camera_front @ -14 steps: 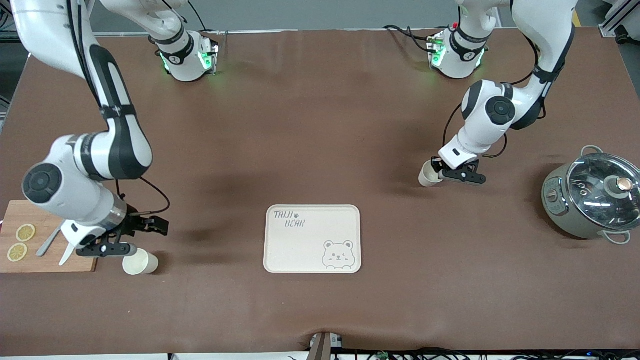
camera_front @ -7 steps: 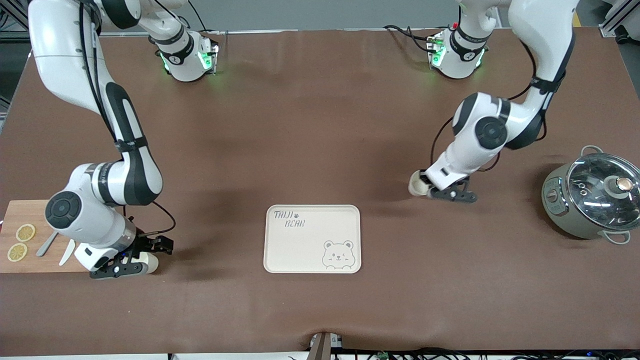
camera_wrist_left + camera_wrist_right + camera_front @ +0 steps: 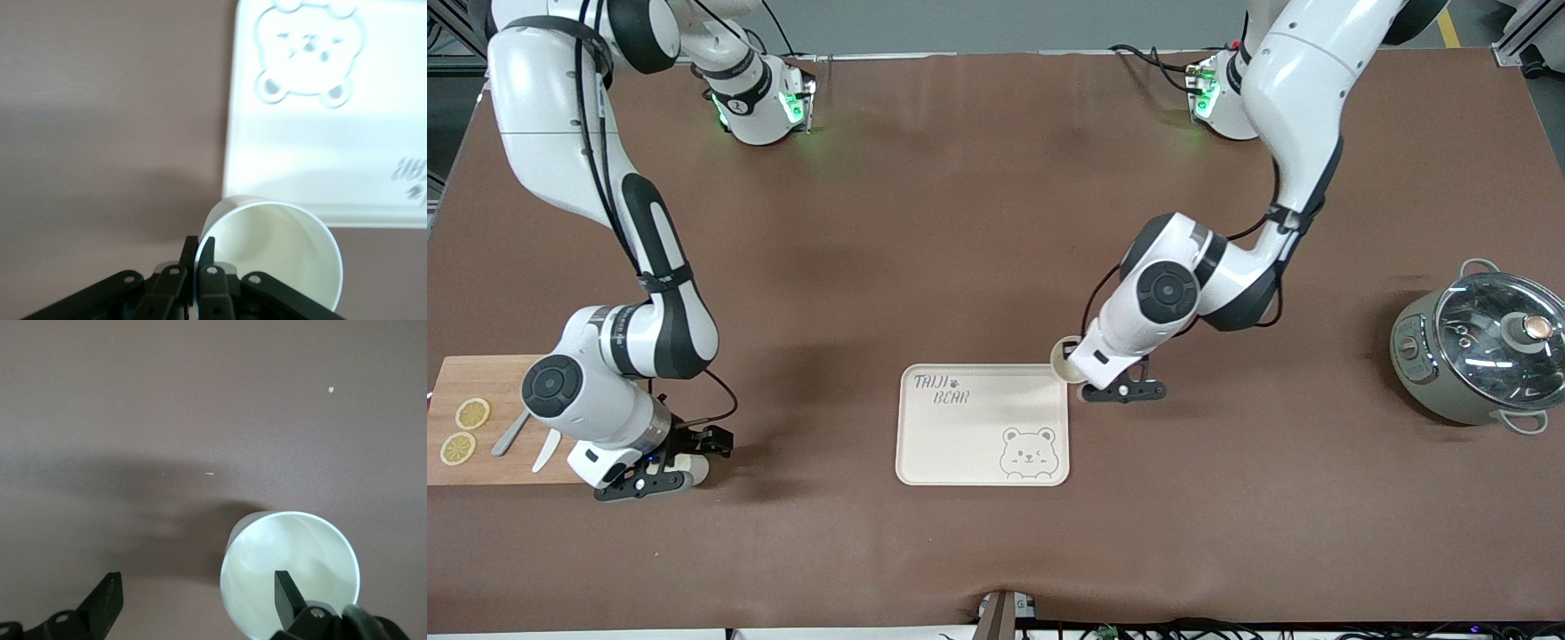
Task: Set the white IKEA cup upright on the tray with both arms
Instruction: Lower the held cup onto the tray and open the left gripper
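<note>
The cream tray (image 3: 951, 436), printed with a bear face, lies in the middle of the table. My left gripper (image 3: 1087, 382) is shut on the rim of a white cup (image 3: 1064, 359) and holds it over the tray's corner toward the left arm's end. In the left wrist view its fingers (image 3: 199, 245) pinch the cup (image 3: 280, 257) wall, with the tray (image 3: 320, 160) just past the cup. My right gripper (image 3: 679, 460) is open at a second white cup (image 3: 696, 468) beside the cutting board. In the right wrist view (image 3: 197, 597) one finger sits inside this cup (image 3: 293, 553); the other stands well apart.
A wooden cutting board (image 3: 516, 373) with lemon slices and utensils lies at the right arm's end, close to the right gripper. A grey pot with a glass lid (image 3: 1480, 351) stands at the left arm's end.
My left gripper has carried its cup across the table to the tray's corner. My right gripper has moved onto the second cup, one finger now inside it.
</note>
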Controlling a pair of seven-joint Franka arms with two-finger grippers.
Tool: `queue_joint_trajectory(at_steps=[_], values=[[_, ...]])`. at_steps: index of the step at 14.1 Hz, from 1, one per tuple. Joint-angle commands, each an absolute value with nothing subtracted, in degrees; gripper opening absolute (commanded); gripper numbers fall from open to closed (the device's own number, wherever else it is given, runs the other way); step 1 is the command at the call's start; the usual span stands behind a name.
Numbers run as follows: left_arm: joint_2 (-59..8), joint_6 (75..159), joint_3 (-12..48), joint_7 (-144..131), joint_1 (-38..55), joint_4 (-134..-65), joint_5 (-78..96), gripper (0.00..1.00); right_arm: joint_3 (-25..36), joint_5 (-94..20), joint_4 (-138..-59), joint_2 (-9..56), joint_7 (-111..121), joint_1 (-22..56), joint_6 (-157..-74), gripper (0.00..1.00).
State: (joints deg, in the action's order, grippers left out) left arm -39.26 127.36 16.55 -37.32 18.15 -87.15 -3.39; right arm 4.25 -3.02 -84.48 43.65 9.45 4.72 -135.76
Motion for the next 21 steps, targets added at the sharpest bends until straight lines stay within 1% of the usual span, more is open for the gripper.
queue_joint_trajectory(at_steps=[1,2,3,4,6,7,9,11,16,21], values=[[-44.9,125.2,12.7,-42.4,24.0,-77.0,-4.9,0.00,3.6,-1.9,-82.8,45.1,11.3,3.9,-136.2,0.82],[-46.4,125.2,10.0,-43.2,26.8,-75.2,-4.7,0.00,3.6,-2.0,-82.7,45.1,12.5,3.9,-136.2,0.64],[-47.5,125.7,7.5,-43.5,29.3,-73.7,-4.7,0.00,3.6,-1.9,-82.7,45.1,12.8,3.6,-136.2,0.47],[-48.6,126.1,5.8,-43.5,31.2,-72.1,-4.6,0.00,3.6,-1.9,-82.7,45.1,13.7,3.5,-136.2,0.34],[-49.8,127.2,5.4,-43.6,32.3,-70.1,-4.5,0.00,3.6,-2.0,-82.7,45.2,14.9,3.0,-136.3,0.09],[-50.3,128.8,5.4,-43.9,32.3,-70.0,-4.4,0.00,3.6,-2.0,-82.6,45.2,14.9,3.0,-136.3,0.01],[-51.2,131.8,4.9,-45.3,33.0,-70.0,-4.5,0.00,3.6,-2.1,-82.3,45.2,14.8,3.3,-136.4,0.00],[-51.4,132.2,3.0,-45.4,34.7,-70.0,-4.5,0.00,3.6,-2.1,-81.7,45.1,14.8,3.5,-136.4,0.00],[-51.7,133.6,2.2,-45.5,35.1,-70.0,-4.5,0.00,3.2,-3.0,-79.1,44.5,12.7,5.3,-135.4,0.00],[-53.2,135.6,1.3,-45.4,35.0,-70.2,-4.7,0.00,3.0,-2.8,-73.4,44.6,0.6,9.8,-129.2,0.00]])
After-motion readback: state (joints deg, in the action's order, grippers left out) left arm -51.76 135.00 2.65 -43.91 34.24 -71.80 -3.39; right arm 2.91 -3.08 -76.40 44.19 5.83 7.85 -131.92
